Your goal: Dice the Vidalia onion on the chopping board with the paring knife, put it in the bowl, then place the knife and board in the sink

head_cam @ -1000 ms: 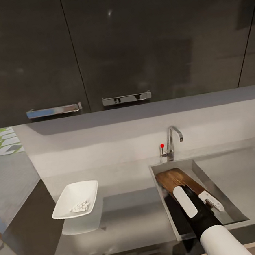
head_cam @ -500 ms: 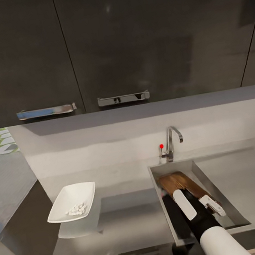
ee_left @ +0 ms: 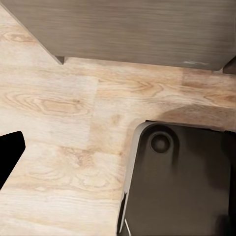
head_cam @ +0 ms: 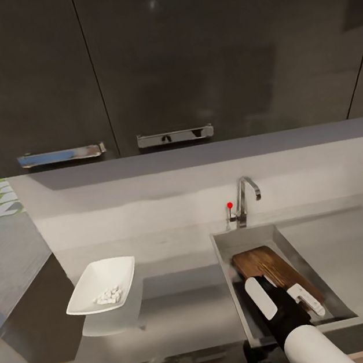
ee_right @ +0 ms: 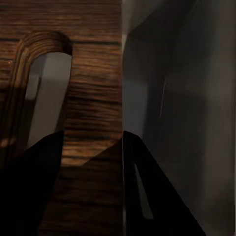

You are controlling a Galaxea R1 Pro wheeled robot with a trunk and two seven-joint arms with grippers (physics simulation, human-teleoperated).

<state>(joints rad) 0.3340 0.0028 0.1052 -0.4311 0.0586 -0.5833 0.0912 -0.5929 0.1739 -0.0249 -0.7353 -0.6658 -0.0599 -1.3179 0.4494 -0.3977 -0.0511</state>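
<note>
— Between the fingers (ee_right: 29, 196) of the right gripper (head_cam: 285, 301) was the board (head_cam: 271, 267). It lay tilted inside the sink (head_cam: 225, 251).

— Did the gripper hold it?

— Yes, the fingers were closed on the board's near edge, close to its slot.

— And the left gripper?

— I could not tell its state; its camera showed wooden floor.

— The bowl (head_cam: 101, 285)?

— On the countertop (head_cam: 184, 310), well apart from the fingers, with white onion pieces (head_cam: 109, 296) inside.

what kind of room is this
A kitchen, most likely: a stainless steel sink with a chrome faucet set into a glossy grey countertop, with dark cabinets above.
</note>
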